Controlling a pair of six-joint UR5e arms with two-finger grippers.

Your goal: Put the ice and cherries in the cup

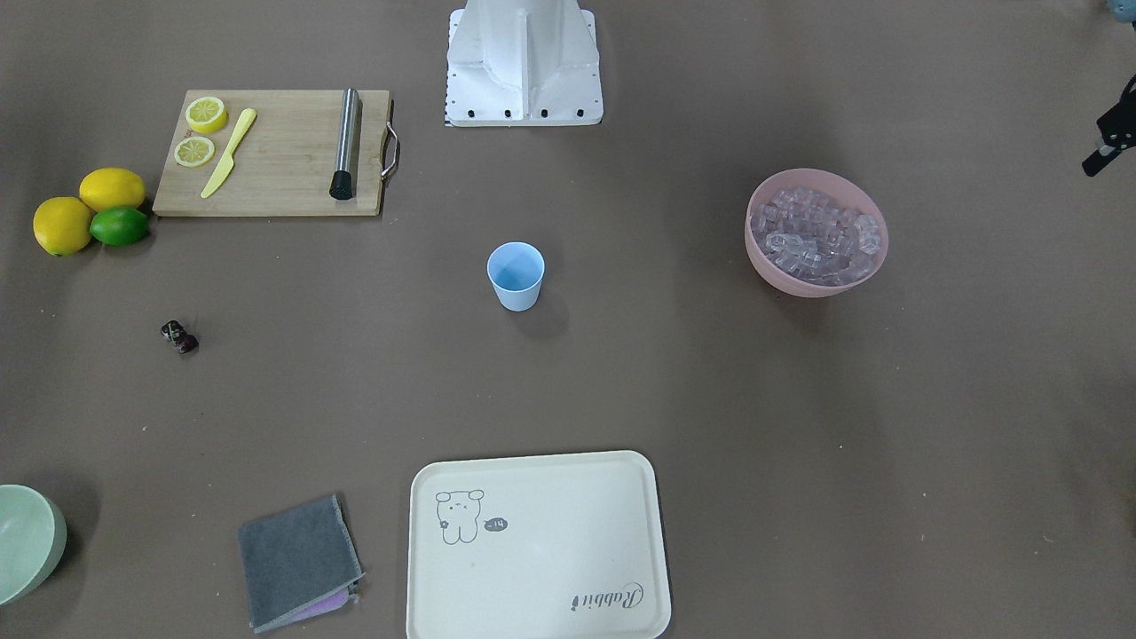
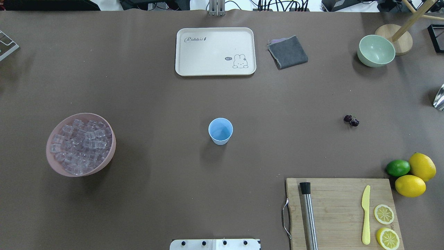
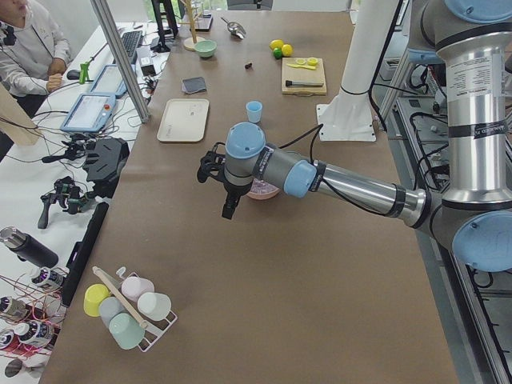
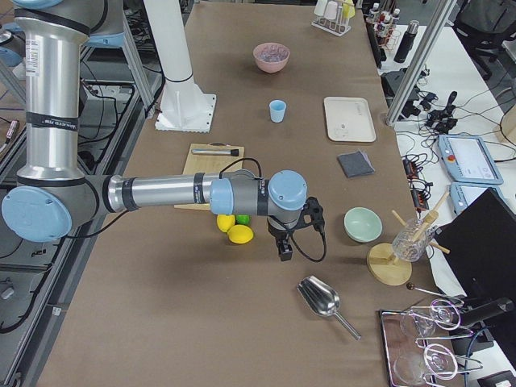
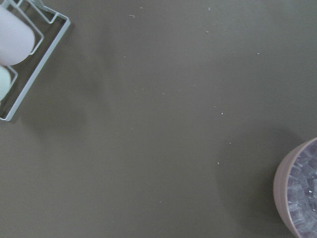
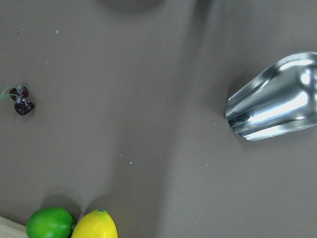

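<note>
Nearest the front-facing camera lies the cream tray (image 1: 550, 506), bare, with a folded grey cloth (image 1: 297, 561) beside it. Beyond them, mid-table, the cup (image 1: 516, 275) stands upright, and I see only its blue bottom inside. The ice (image 1: 815, 232) is all heaped in the pink bowl (image 1: 799, 284), well apart from the cup on one side. The cherries (image 1: 179, 336) lie on the bare table, well apart on the other.

From overhead it reads the same: cup in the middle, ice on the robot's left, cherries on its right, and neither arm over the centre.

From the left end, the left gripper (image 3: 229, 210) hangs fingers-down above the table near the pink bowl. How wide it stands, or whether it holds anything, I cannot tell from here.

From the right end, the right gripper (image 4: 284, 248) hangs over the table near the lemons (image 4: 234, 228), with a metal scoop (image 4: 321, 300) lying just past it. Its opening I cannot tell either.

The left wrist camera looks down on brown table, with the pink bowl's edge in its lower right corner. The right wrist camera has the cherries at its left and the scoop at its right.

To my eye nothing is done yet: both the ice and the cherries have to go in.
</note>
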